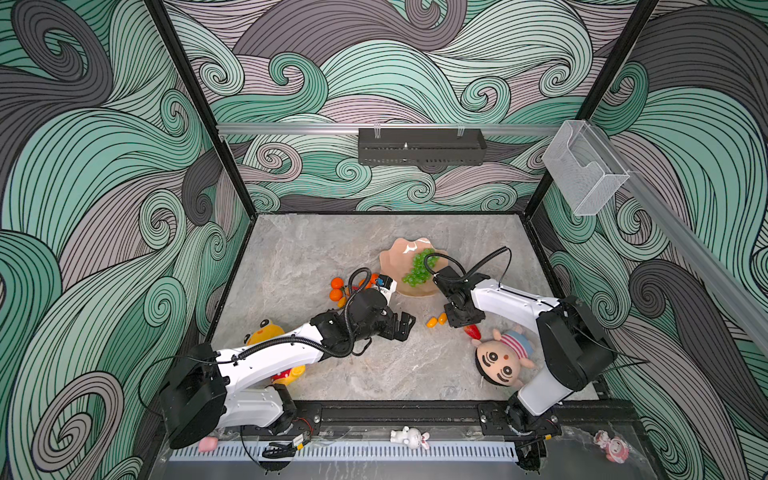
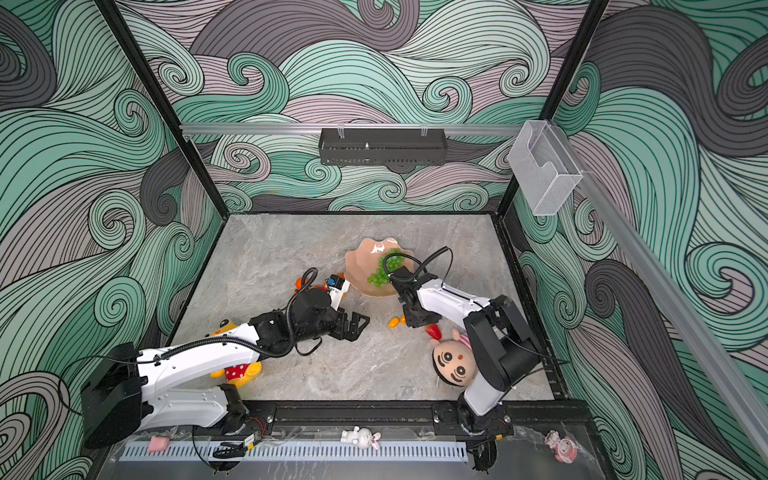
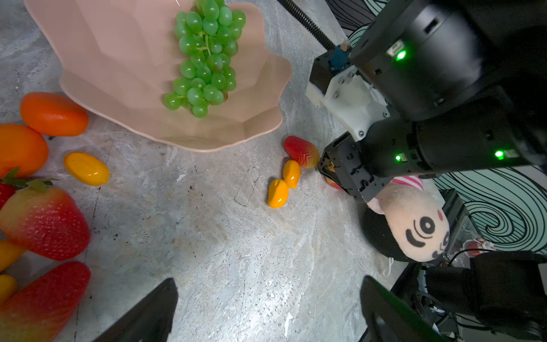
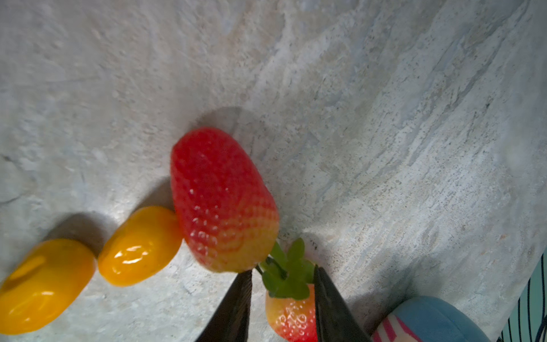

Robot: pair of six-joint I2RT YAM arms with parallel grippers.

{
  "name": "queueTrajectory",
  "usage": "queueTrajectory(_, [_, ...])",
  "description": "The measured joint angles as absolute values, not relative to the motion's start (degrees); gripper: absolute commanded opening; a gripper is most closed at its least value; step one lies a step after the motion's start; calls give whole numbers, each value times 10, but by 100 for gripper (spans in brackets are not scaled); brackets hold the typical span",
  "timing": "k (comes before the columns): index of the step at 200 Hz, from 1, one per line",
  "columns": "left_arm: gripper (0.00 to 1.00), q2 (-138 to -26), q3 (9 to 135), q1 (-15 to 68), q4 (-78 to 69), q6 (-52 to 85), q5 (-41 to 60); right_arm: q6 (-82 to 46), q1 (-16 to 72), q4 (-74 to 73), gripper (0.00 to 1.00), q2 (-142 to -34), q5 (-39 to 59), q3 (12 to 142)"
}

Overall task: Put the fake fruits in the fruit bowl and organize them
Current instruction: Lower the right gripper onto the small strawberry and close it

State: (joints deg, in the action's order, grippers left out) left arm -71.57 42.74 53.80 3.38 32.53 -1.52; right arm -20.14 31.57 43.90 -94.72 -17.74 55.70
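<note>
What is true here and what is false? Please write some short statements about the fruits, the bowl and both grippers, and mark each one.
1. The grape bunch lies in the fruit bowl. True.
2. One arm holds a kumquat. False: the left gripper is open and empty.
3. The right gripper is closed on a strawberry. True.
4. Orange fruits fill the bowl. False: the tangerines lie on the table beside it.

Bright even light; glare on fruit bowl point(image 1: 395, 259); right wrist view blurred.
</note>
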Motion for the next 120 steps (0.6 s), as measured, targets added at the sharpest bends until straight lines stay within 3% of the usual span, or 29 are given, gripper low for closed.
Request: queueTrajectory(120, [99,-727,434,538,39,324,-18,-206,316,466,27,-984,-201,575])
